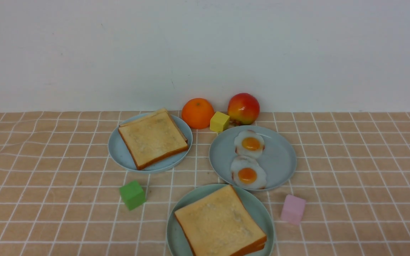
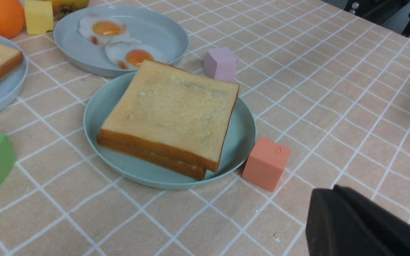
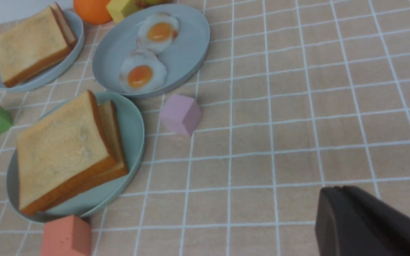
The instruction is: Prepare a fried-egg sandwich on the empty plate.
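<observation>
Both end effectors, the left end effector (image 2: 365, 224) and right end effector (image 3: 372, 220), are closed and empty, well clear of the mint plate (image 1: 258, 209). On it the sandwich (image 1: 219, 224) sits stacked; it looks light, spongy and best pinched at its crust edges.

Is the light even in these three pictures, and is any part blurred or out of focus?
Front view: soft, even light, weak shadows beside the green cube and pink cube; slightly soft, no glare. Left wrist view: the sandwich is sharp; the left gripper is a dark blur. Right wrist view: slightly soft overall; the right gripper is blurred too.
</observation>
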{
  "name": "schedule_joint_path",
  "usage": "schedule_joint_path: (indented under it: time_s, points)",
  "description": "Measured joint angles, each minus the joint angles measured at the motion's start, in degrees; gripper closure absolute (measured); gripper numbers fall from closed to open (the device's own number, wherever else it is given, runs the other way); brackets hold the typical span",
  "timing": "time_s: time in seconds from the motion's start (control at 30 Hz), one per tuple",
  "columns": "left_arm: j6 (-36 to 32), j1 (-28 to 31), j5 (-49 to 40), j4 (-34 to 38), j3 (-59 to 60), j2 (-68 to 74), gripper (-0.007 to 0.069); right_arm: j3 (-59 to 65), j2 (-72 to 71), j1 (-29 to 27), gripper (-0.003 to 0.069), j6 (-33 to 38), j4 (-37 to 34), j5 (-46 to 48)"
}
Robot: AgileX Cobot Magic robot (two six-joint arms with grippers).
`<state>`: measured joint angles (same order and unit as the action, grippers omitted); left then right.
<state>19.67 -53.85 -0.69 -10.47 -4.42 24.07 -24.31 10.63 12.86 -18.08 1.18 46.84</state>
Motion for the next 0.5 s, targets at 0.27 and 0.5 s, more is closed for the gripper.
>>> schedule_joint_path:
  time_s: [0.27,0.5]
  points:
    - [0.00,0.00,-0.60,0.00,0.00,0.00,0.0638,6.56,-6.00,-9.18,0.0650,-0.05,4.19,-11.11]
    - [0.00,0.00,-0.78,0.00,0.00,0.00,0.0638,21.30,-10.88,-12.19,0.0648,-0.05,5.63,-23.40]
